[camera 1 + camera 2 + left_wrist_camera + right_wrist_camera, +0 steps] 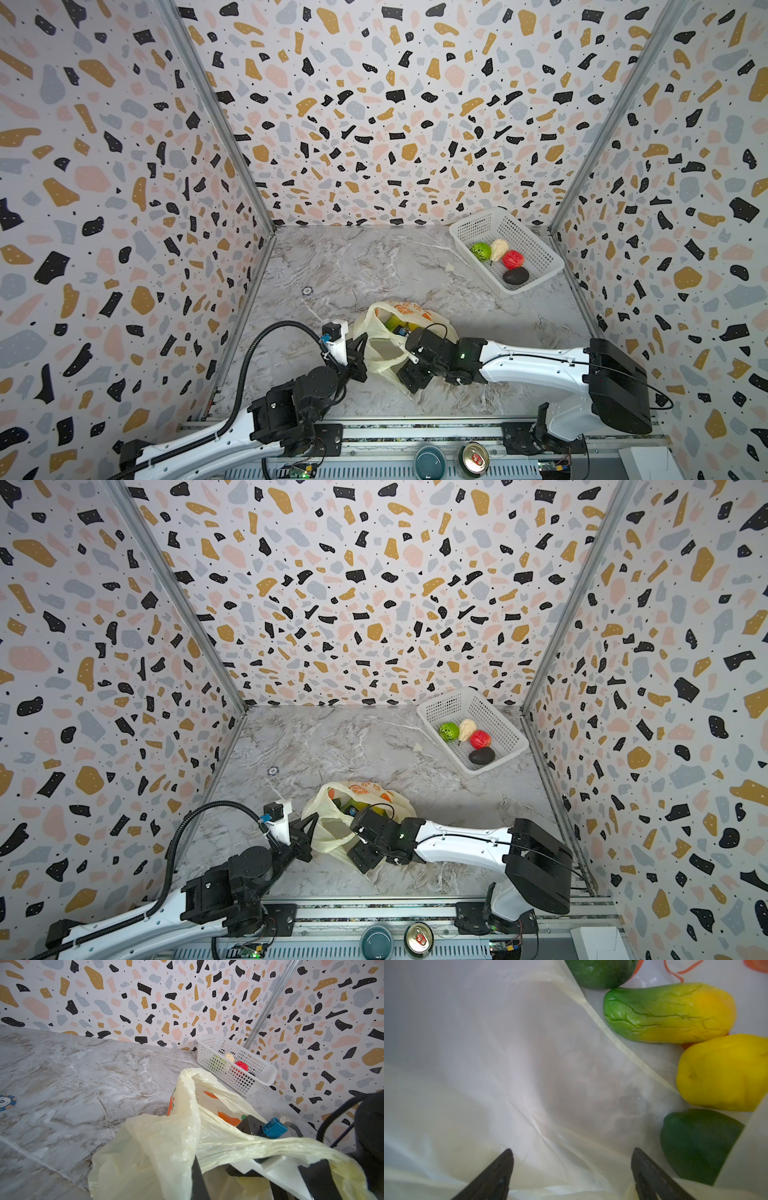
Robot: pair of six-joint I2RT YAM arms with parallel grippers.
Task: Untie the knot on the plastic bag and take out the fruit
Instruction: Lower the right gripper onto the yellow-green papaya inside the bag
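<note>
Right wrist view: plastic bag holds four fruit.

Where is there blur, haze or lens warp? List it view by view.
Both top views: evenly lit, sharp, walls splayed by the wide lens. Left wrist: plastic bag close up is soft, basket crisper. Right wrist: right pincer tips dark and blurred, bag film milky, green-yellow fruit sharpest.

place: robot test booth | cues: terrazzo-print walls; marble-look tabletop; aluminium mounting rail along front edge
</note>
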